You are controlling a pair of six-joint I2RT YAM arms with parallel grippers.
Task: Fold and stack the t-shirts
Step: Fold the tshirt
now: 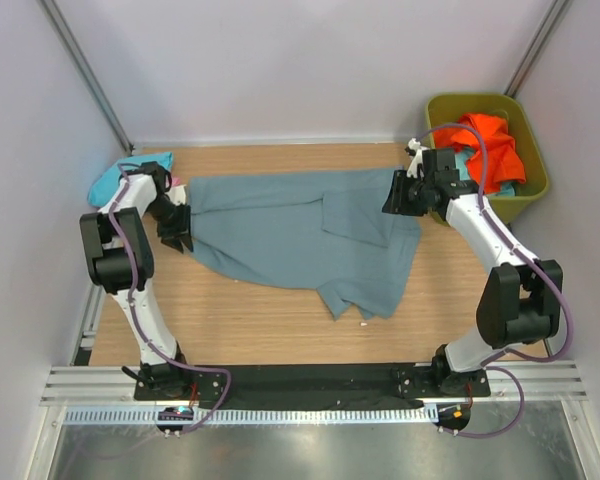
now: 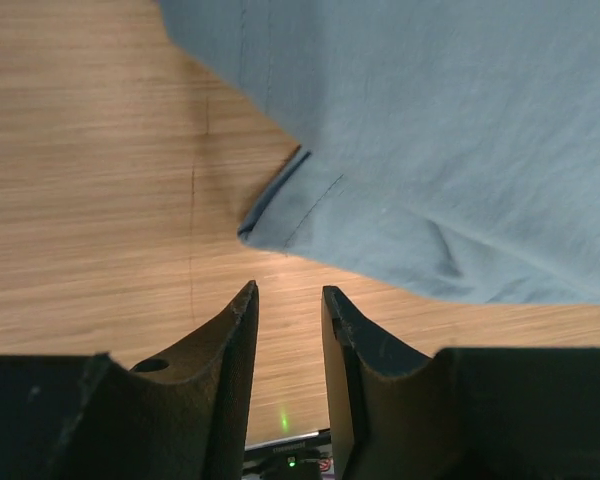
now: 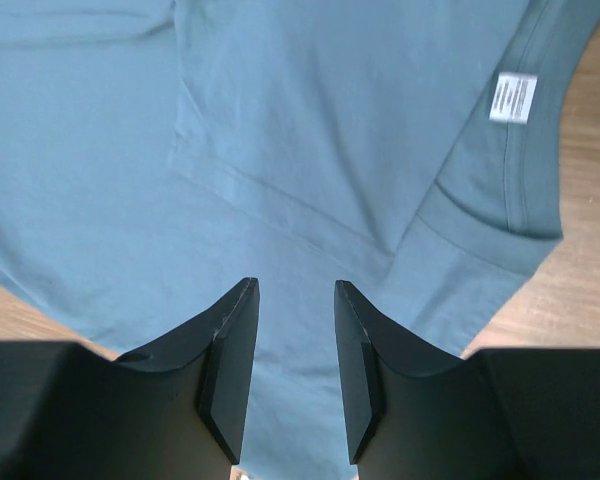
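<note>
A grey-blue shirt (image 1: 300, 235) is seen spread over the counter (image 1: 280, 320), one flap turned in, between two released grippers.

The cloth is judged light, limp and apt to slide and bunch, and is best pinched at hems and corners. The left gripper (image 2: 288, 290) is held parted and empty just short of a hem corner. The right gripper (image 3: 295, 285) is parted above the cloth near the collar label (image 3: 513, 97). A turquoise shirt (image 1: 115, 180) lies far left, and an orange shirt (image 1: 490, 145) is piled in the tub (image 1: 515, 207).
</note>
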